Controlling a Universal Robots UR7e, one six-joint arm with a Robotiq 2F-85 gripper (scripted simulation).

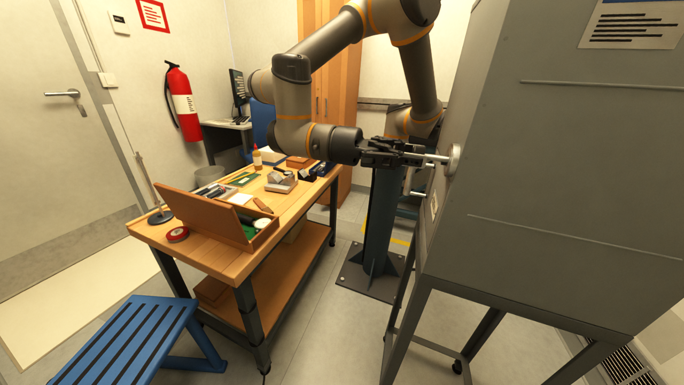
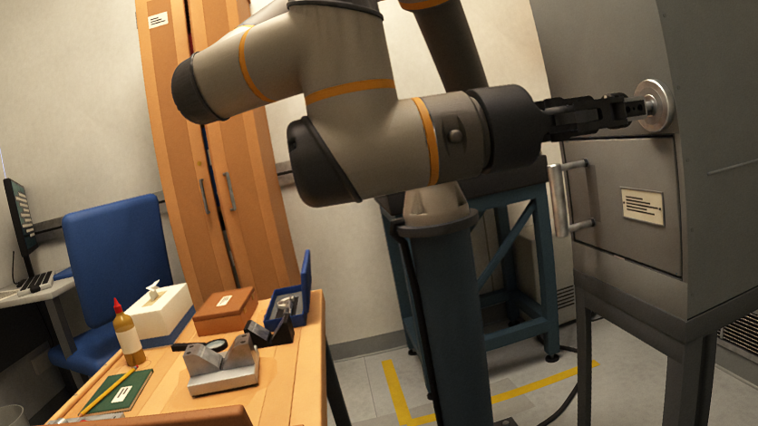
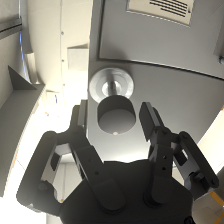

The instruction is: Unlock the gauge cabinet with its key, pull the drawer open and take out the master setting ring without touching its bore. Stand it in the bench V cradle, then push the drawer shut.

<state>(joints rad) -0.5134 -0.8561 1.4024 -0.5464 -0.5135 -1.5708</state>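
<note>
The master setting ring is hidden inside the closed drawer [image 2: 625,204] of the grey gauge cabinet [image 1: 564,158]. The key, with its dark knurled head [image 3: 116,117], sits in the round silver lock [image 3: 111,84] above the drawer, and my gripper [image 3: 114,117] is open, with the head between its fingers and nothing held. The drawer's bar handle [image 2: 564,198] is below the gripper. The steel V cradle [image 2: 222,363] stands empty on the wooden bench.
The wooden bench [image 1: 239,210] to the left carries an open instrument case [image 1: 217,218], a glue bottle [image 2: 127,333], small boxes and a tape roll [image 1: 177,233]. The robot pedestal [image 1: 380,225] stands between bench and cabinet. A blue step [image 1: 129,342] lies on the floor.
</note>
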